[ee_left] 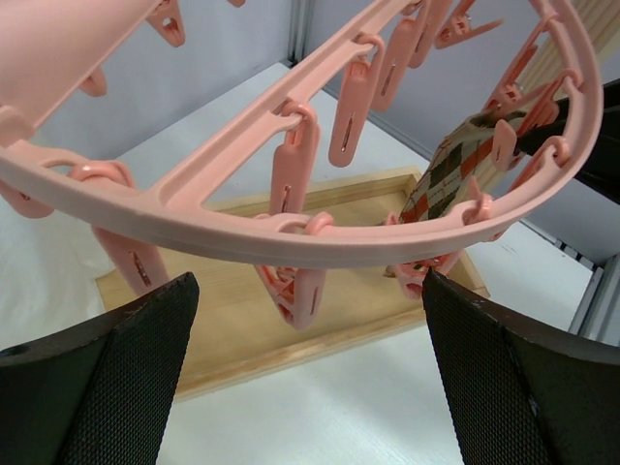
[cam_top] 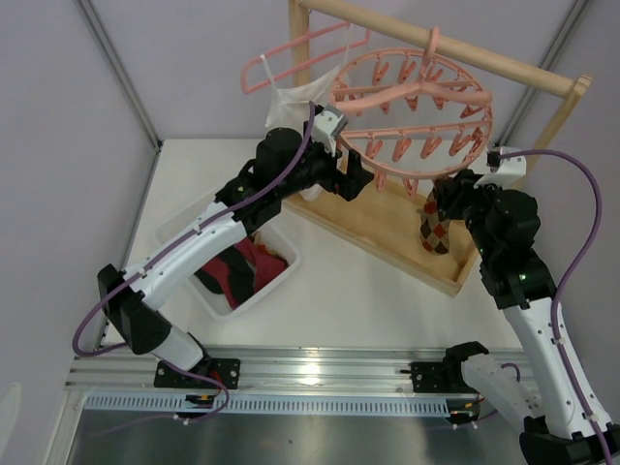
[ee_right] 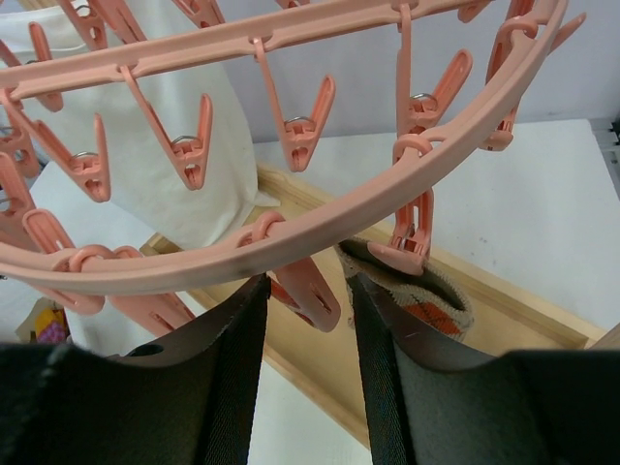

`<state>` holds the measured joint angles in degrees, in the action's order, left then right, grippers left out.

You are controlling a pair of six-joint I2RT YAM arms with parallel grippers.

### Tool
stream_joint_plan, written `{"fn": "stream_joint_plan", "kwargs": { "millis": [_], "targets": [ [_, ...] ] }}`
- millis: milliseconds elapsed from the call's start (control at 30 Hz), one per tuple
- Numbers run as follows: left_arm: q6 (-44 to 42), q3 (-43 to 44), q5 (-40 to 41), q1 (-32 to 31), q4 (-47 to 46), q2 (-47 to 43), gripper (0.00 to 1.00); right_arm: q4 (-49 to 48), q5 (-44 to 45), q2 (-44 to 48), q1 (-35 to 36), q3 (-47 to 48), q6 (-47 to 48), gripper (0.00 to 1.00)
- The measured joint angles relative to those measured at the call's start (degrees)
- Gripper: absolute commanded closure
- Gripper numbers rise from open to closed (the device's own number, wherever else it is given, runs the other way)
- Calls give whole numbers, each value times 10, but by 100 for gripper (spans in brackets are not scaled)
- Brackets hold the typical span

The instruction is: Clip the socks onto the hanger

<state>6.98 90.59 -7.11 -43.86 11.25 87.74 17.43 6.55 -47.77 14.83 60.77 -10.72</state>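
The round pink hanger hangs from a wooden rail. A tan argyle sock dangles from its near rim. In the right wrist view a pink clip bites the sock's cuff. My right gripper is partly open just below the rim. A neighbouring clip hangs between its fingers, and the sock lies outside the right finger. My left gripper is wide open and empty under the rim at the left, also in the top view. Maroon and black socks lie in a bin.
A white bin sits on the table at the left. The wooden rack's base tray lies under the hanger. A white camisole hangs on a thin pink coat hanger at the rail's left end.
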Motion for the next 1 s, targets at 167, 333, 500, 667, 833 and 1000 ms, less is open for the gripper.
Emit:
{"fn": "stream_joint_plan", "kwargs": {
  "millis": [167,333,500,667,833,1000],
  "targets": [
    [0,8,-18,0,0,0,1,7,-22,13,0,0,8,53],
    [0,10,-23,-8,0,0,0,19,-53,30,0,0,21,52],
    [0,11,-22,-20,0,0,0,22,-97,46,0,0,35,50],
    [0,16,-20,-32,1,0,1,22,-137,53,0,0,43,48],
    [0,19,-17,-43,0,0,1,22,-163,48,0,1,43,47],
    [1,20,-10,-51,1,0,0,21,-169,40,7,2,43,46]
  ]
}}
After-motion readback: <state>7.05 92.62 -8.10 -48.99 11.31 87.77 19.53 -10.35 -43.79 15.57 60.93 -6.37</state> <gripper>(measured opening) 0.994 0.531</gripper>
